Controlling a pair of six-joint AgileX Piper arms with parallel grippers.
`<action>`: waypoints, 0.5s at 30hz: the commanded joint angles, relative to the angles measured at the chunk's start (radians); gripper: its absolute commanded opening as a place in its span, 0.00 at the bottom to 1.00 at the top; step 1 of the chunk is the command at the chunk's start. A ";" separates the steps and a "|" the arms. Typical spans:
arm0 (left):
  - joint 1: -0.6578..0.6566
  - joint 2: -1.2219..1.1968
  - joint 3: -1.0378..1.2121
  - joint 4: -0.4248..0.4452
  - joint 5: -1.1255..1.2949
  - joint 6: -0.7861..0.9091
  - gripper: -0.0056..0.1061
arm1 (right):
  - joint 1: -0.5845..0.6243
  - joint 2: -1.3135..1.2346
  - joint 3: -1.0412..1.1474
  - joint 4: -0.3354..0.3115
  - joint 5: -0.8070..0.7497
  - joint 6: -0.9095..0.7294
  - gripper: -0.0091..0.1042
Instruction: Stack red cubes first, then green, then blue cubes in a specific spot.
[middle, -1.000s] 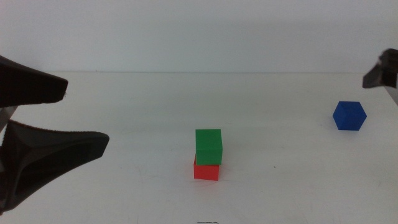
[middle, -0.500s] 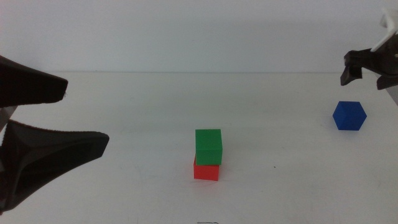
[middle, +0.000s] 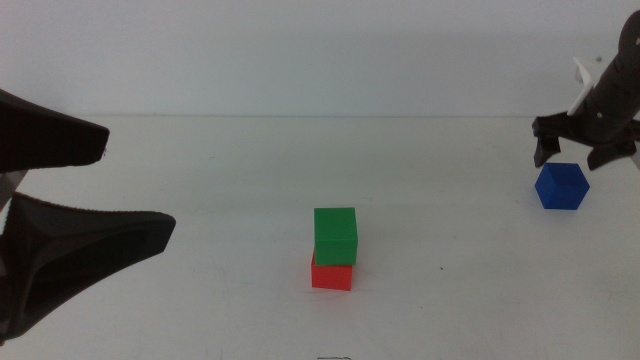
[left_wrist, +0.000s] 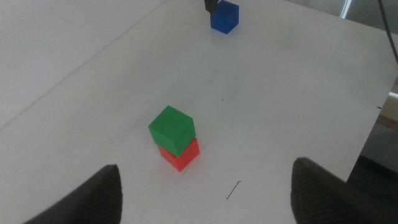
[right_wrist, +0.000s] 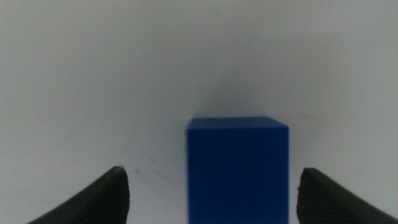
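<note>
The green cube (middle: 335, 235) sits on the red cube (middle: 331, 273) near the table's middle; the same stack shows in the left wrist view, green cube (left_wrist: 171, 129) over red cube (left_wrist: 180, 154). The blue cube (middle: 561, 186) rests alone on the table at the far right. My right gripper (middle: 580, 153) hangs open just above and behind it, jaws spread wider than the blue cube (right_wrist: 237, 168), which lies between them in the right wrist view. My left gripper (middle: 120, 190) waits open at the left edge, well away from the stack.
White tabletop (middle: 200, 290) all around the stack. The table's edge (left_wrist: 367, 134) runs well to the right of the stack in the left wrist view, with darker floor beyond it.
The right gripper has come in from the right edge and lowered toward the blue cube. The left gripper and all three cubes have stayed put.
</note>
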 joint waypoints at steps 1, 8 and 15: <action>0.000 -0.001 -0.022 -0.053 -0.063 -0.001 0.88 | -0.021 -0.045 -0.036 -0.018 -0.010 0.014 0.91; 0.000 -0.001 -0.022 -0.053 -0.064 -0.001 0.88 | -0.035 -0.007 -0.036 -0.024 -0.011 0.030 0.91; 0.000 -0.001 -0.022 -0.053 -0.064 -0.001 0.88 | -0.035 0.023 -0.036 -0.030 -0.032 0.019 0.88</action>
